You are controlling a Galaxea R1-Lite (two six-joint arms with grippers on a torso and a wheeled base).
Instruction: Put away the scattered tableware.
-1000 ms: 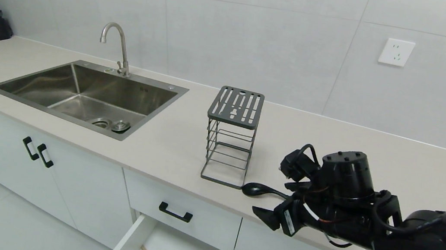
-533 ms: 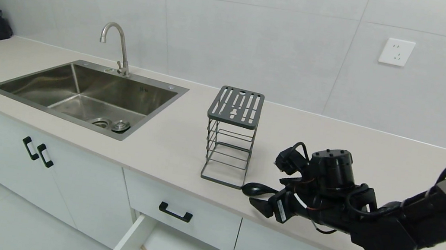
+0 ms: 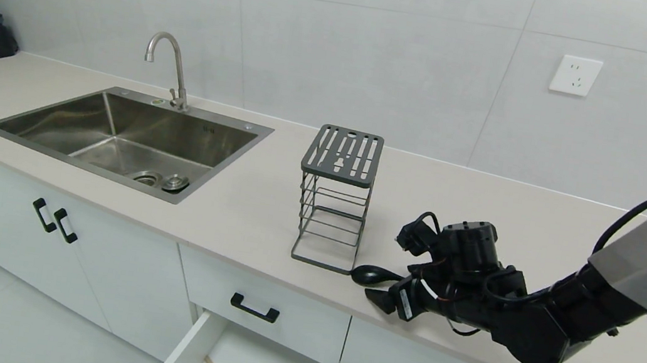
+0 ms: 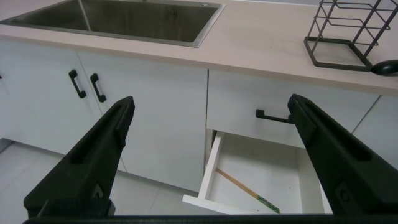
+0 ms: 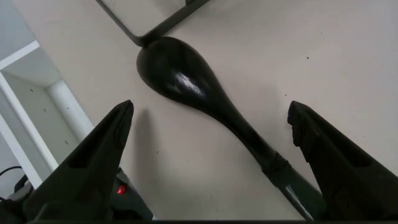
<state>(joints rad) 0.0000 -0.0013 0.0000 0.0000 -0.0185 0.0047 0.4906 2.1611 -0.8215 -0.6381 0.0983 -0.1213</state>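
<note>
At surface's left, sink (image 3: 178, 136) showing drain fittings. Below surface edge, left claw (image 4: 208, 155) hanging released before open drawer (image 4: 261, 168), thin stick (image 4: 245, 186) lying inside. Rack (image 3: 335, 199) standing mid-surface. Spoon (image 3: 370, 274) lying just beside its base. Right claw (image 3: 388, 287) hovering released, fingers straddling handle. Step: grasping spoon. Next: lowering, clenching on handle, probably carrying to drawer.

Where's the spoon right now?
Head view, right of centre: the spoon lies on the counter near its front edge, bowl beside the rack, handle straddled by the open right gripper.
</note>
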